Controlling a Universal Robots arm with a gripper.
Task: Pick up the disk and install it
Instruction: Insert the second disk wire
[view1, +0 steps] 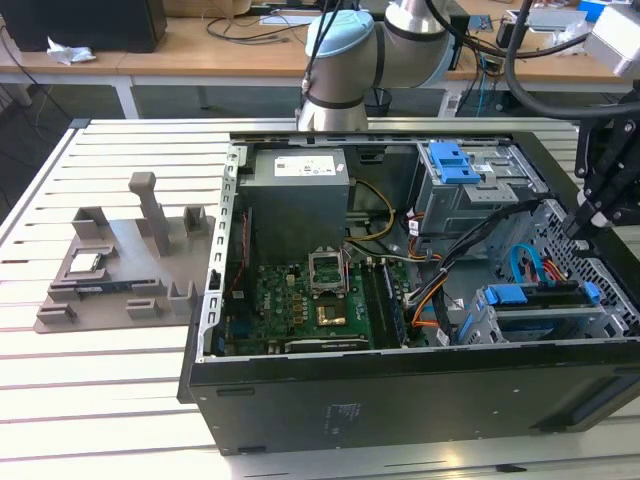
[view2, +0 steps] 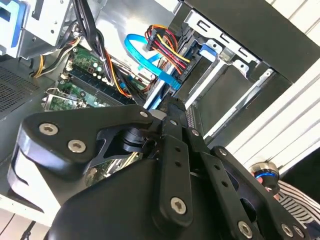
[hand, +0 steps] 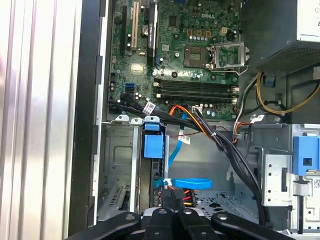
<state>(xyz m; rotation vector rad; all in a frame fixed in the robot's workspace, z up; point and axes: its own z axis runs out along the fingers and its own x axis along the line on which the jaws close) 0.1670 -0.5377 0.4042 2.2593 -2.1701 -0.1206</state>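
Note:
The disk (view1: 505, 296), with blue rails at its ends, sits on edge in the drive bay (view1: 560, 325) at the front corner of the open computer case, on the exterior view's right. In the first wrist view its blue rail (hand: 153, 145) stands between the bay's metal walls. My gripper (view1: 580, 225) hangs a little above that bay, near the case's wall, apart from the disk. Its fingers come together in both wrist views (hand: 173, 196) (view2: 172, 107), shut with nothing seen between them. A blue data cable (hand: 187, 183) and a red‑yellow power plug (view2: 165, 47) lie just beside the fingertips.
The motherboard (view1: 300, 300) fills the case floor, with the power supply (view1: 298, 200) behind it. A second drive cage with a blue latch (view1: 450, 160) stands at the back. Black cable bundles (hand: 220, 140) cross near the bay. A grey fixture (view1: 120, 265) lies on the slatted table (view1: 100, 390).

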